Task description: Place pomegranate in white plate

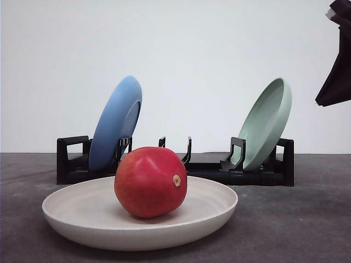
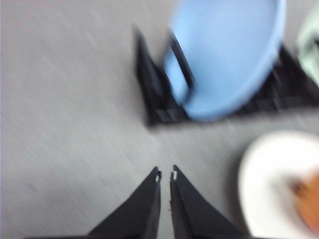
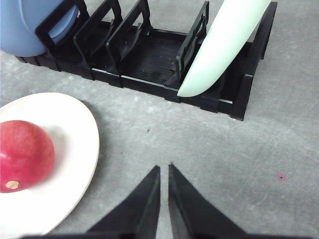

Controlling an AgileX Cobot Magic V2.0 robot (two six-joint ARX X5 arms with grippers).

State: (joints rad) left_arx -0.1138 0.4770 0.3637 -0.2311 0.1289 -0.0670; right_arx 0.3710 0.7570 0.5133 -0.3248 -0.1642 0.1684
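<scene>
The grey table [image 1: 307,219] carries everything. At its back stands a black rack [image 1: 258,174], holding a blue plate [image 1: 116,121] tilted on one side and a pale green plate [image 1: 266,123] tilted on the other. In front of the rack the white plate [image 1: 82,211] lies flat, and the pomegranate [image 1: 150,182] sits in its middle, stem nub turned sideways, so the task looks done.

The fruit appears heavy for its size, hard-skinned and smooth, likely slippery and apt to roll on the shallow plate; a hold across its widest part, clear of the nub, would suit best.

The left gripper [image 2: 165,175] hangs over bare table near the blue plate, jaws nearly together and empty. The right gripper [image 3: 164,169] hovers at the far right, well clear of the white plate, jaws likewise close together, holding nothing.
</scene>
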